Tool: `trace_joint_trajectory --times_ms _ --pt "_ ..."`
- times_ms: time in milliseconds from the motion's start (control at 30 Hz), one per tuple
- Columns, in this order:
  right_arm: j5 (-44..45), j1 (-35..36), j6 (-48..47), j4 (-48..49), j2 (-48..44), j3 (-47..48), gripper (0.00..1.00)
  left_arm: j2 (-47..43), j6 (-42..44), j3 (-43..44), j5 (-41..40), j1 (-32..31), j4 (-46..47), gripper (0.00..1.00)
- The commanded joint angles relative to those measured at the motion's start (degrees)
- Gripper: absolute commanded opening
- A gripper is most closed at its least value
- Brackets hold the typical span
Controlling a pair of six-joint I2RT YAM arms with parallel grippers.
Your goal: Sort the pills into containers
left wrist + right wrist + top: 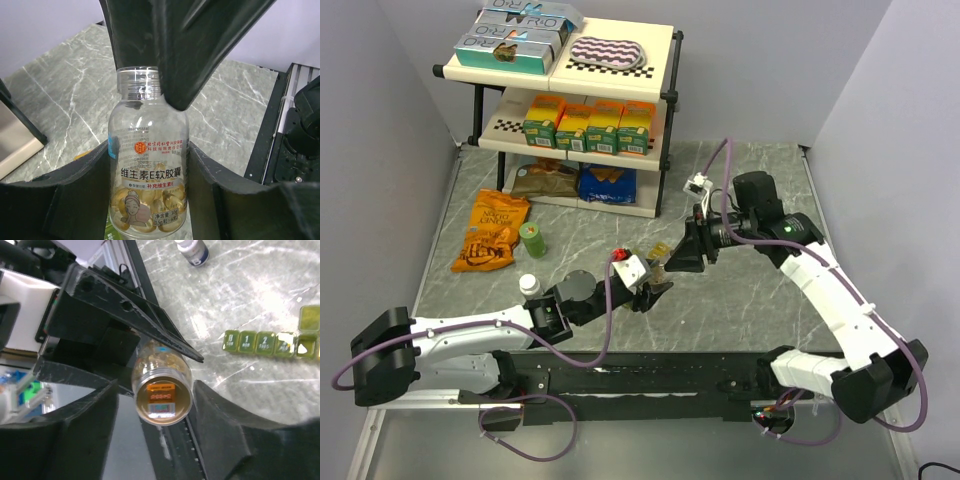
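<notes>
My left gripper (148,152) (650,293) is shut on a clear uncapped bottle (148,165) with yellow softgel pills (150,212) in its bottom, held above the table. In the right wrist view the bottle's open mouth (163,401) faces the camera. My right gripper (157,390) (672,262) straddles the threaded neck, jaws open: one finger (210,405) lies against the rim, with a gap on the other side. The containers (260,342), a green strip of compartments, lie on the table beyond, with one lid (310,317) raised at the strip's right end.
A white-capped bottle (528,284) (192,250) stands left of the grippers, with a green bottle (532,238) and an orange snack bag (492,232) farther back. A three-tier shelf (665,95) with boxes and bags stands at the back. The arms' black base rail (650,375) runs along the near edge.
</notes>
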Motion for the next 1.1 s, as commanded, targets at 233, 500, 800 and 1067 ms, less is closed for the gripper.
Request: trace_joint_trajectory --times_ms 233,500,800,1067 --pt "-10.1 2.0 -18.6 -12.3 4.1 10.7 0.13 -1.8 -0.5 0.0 4.7 -0.3 2.1 0.01" --pt "-8.8 9.5 -79.1 -41.5 9.0 15.8 0.15 -0.5 -4.5 1.1 32.2 0.4 -3.0 0.01" --pt "-6.2 11.7 -71.3 -32.2 4.9 11.7 0.15 -2.6 -4.2 -0.3 30.1 1.7 -3.6 0.01" --pt "-3.7 11.7 -50.4 -22.5 2.8 10.6 0.81 -6.3 -1.9 -1.5 20.6 2.1 -3.9 0.01"
